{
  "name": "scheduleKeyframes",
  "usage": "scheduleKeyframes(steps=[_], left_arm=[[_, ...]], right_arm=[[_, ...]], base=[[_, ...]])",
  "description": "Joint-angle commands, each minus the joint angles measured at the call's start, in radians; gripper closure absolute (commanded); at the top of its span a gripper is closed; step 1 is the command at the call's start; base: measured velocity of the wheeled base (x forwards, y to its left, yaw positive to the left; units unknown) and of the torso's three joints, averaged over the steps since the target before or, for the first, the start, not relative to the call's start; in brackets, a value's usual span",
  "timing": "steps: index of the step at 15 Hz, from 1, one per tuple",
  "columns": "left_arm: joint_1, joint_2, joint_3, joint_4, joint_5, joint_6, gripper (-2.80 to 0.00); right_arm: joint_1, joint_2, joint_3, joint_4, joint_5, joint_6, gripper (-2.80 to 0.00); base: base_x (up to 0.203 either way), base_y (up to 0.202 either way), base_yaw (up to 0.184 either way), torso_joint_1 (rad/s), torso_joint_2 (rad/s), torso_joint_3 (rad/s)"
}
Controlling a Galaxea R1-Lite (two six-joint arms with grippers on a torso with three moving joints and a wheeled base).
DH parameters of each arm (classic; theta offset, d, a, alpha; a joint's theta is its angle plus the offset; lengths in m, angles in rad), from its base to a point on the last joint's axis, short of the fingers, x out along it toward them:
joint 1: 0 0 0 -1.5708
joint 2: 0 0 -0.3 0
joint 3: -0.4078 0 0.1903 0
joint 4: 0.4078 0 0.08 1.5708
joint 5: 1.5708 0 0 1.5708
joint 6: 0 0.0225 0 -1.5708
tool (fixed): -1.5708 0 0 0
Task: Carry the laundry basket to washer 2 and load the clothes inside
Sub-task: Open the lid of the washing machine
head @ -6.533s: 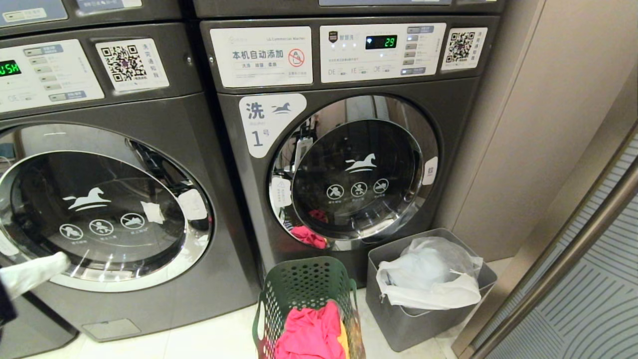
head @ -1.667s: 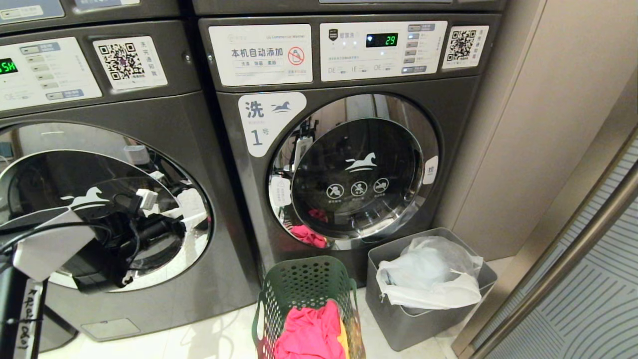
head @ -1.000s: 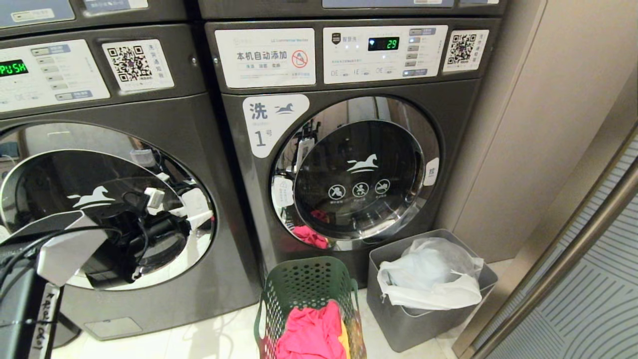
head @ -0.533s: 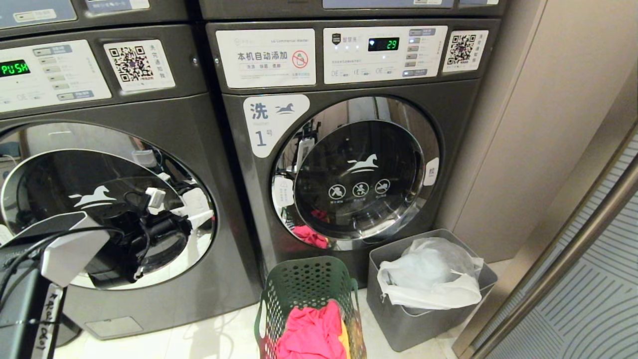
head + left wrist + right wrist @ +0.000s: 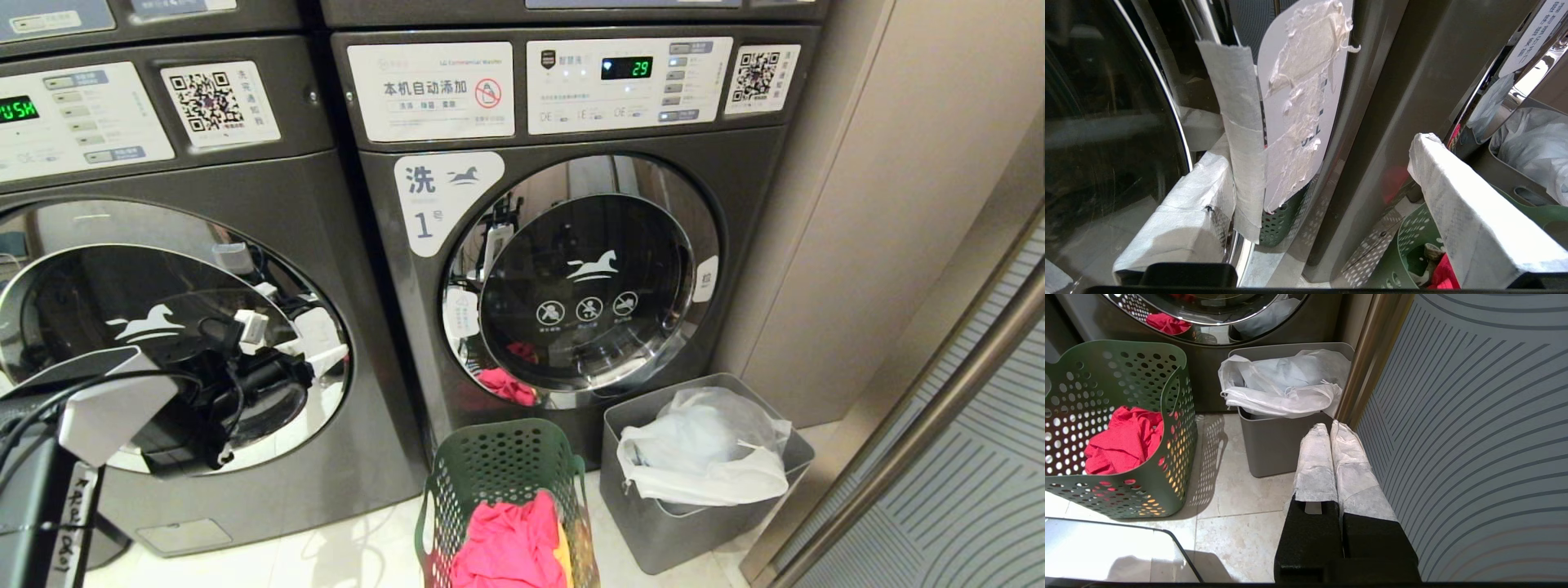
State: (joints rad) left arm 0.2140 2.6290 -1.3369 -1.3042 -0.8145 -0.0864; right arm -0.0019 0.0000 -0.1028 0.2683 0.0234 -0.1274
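This is looking like a self-service laundry room: two dark grey front-loading washers (image 5: pixel 555 245) with chrome-ringed glass doors are filling the frame's left and centre, each wearing a white QR-code payment sticker (image 5: pixel 761 77) and a lit control panel (image 5: pixel 624 82), over pale floor tiles (image 5: pixel 343 555).

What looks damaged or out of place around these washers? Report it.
The white sticker on the left washer's door ring is damaged: its face is peeled and crusted with residue, and a strip of white tape runs over its edge. Nothing is spilled; the laundry basket stands upright.
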Motion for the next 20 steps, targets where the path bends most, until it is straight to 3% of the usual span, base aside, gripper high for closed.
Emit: scheduleKeyframes(steps=[1, 4, 6, 12, 15, 20], left_arm=[[0.004, -0.012, 0.022, -0.003, -0.016, -0.003, -2.80], [0.002, -0.014, 0.027, -0.007, -0.025, -0.003, -2.80], [0.006, -0.012, 0.026, -0.008, -0.074, -0.002, -2.80], [0.009, -0.014, 0.056, -0.049, -0.084, -0.005, -2.80], [-0.001, -0.017, 0.120, -0.113, -0.124, -0.006, -2.80], [-0.016, -0.020, 0.119, -0.115, -0.145, -0.009, -2.80]], right_arm=[[0.000, 0.000, 0.000, 0.002, 0.001, -0.001, 0.00], [0.000, 0.000, 0.000, 0.002, 0.001, -0.001, 0.00], [0.000, 0.000, 0.000, 0.002, 0.000, -0.001, 0.00], [-0.001, 0.000, 0.000, 0.002, 0.000, -0.001, 0.00], [0.000, 0.000, 0.000, 0.002, 0.000, -0.001, 0.00], [0.000, 0.000, 0.000, 0.002, 0.001, -0.001, 0.00]], base=[[0.000, 0.000, 0.000, 0.000, 0.00, 0.000], [0.000, 0.000, 0.000, 0.000, 0.00, 0.000], [0.000, 0.000, 0.000, 0.000, 0.00, 0.000], [0.000, 0.000, 0.000, 0.000, 0.00, 0.000], [0.000, 0.000, 0.000, 0.000, 0.00, 0.000], [0.000, 0.000, 0.000, 0.000, 0.00, 0.000]])
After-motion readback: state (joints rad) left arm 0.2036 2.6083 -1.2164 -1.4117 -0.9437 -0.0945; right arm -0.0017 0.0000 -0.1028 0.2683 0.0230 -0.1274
